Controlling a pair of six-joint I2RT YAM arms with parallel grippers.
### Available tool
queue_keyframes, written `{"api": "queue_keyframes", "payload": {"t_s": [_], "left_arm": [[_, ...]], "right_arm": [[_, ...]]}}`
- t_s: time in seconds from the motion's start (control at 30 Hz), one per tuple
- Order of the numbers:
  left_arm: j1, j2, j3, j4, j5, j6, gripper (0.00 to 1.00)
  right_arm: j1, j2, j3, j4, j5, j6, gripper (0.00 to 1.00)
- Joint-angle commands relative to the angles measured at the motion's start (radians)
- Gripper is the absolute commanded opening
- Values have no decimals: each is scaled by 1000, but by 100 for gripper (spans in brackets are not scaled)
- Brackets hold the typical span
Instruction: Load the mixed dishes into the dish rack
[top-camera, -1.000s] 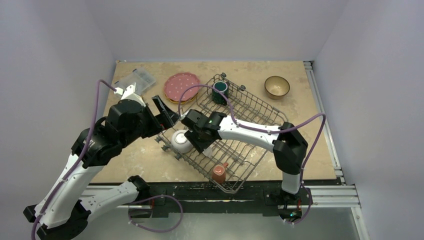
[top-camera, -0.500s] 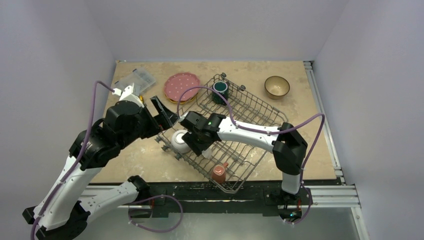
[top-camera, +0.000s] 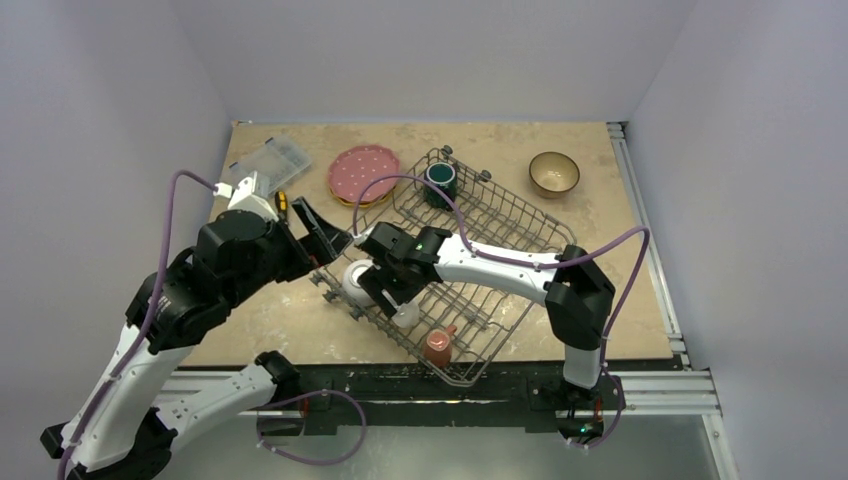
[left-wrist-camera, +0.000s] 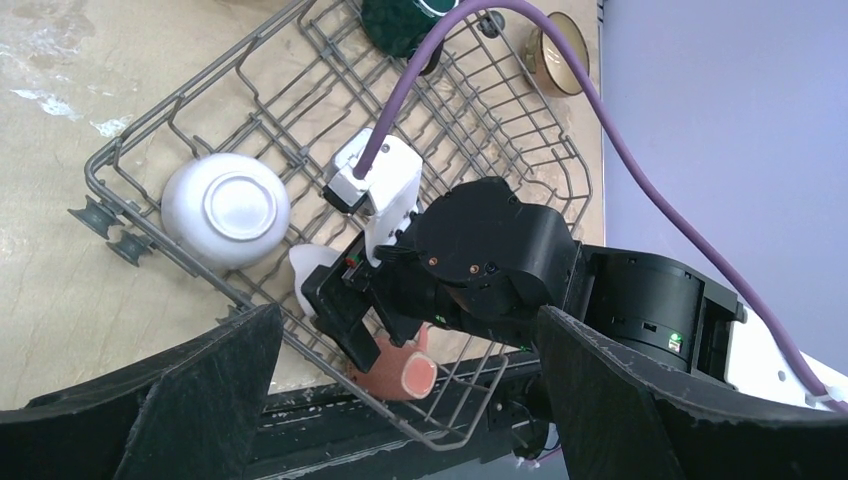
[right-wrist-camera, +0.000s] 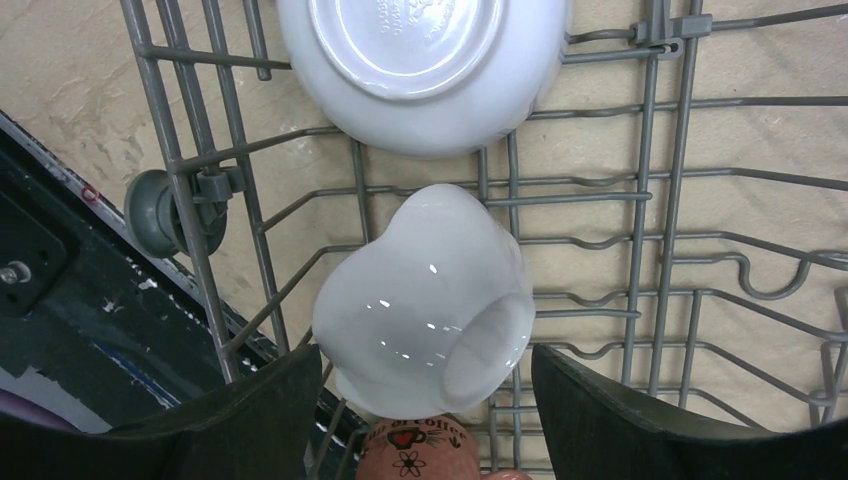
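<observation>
The rack (top-camera: 500, 225) holds the white bowl (top-camera: 358, 280), small bowl (right-wrist-camera: 425, 300), red mug (top-camera: 438, 345) and teal mug (top-camera: 439, 180). The right gripper (right-wrist-camera: 425, 360) stands wide astride the small bowl, apparently not gripping it. The left gripper (left-wrist-camera: 407, 312) hangs wide and empty. Left on the counter (top-camera: 620, 300): pink plate (top-camera: 365, 172), yellow plate (top-camera: 343, 199), brown bowl (top-camera: 553, 172).

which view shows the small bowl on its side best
Right wrist: the small bowl lies mid-frame, large and clear. Top external shows it as a small white patch; left wrist shows only a sliver, mostly hidden.
</observation>
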Motion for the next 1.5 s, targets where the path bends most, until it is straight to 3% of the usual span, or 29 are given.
{"api": "queue_keyframes", "payload": {"t_s": [0.0, 0.43, 0.63, 0.8, 1.1, 1.47], "left_arm": [[5, -9, -14, 7, 2, 8, 98], [5, -35, -32, 3, 7, -10, 98], [5, -41, -51, 9, 23, -31, 98], [4, -62, -71, 2, 28, -50, 98], [4, -64, -71, -6, 30, -55, 98], [5, -22, -41, -4, 41, -28, 98]], "right_arm": [[7, -48, 2, 40, -25, 33, 75], [6, -154, 3, 94, -73, 114, 82], [1, -196, -94, 154, -120, 159, 65], [-46, -211, -151, 151, -85, 151, 78], [-113, -155, -190, 242, -254, 168, 97], [-116, -25, -123, 195, -151, 283, 98]]}}
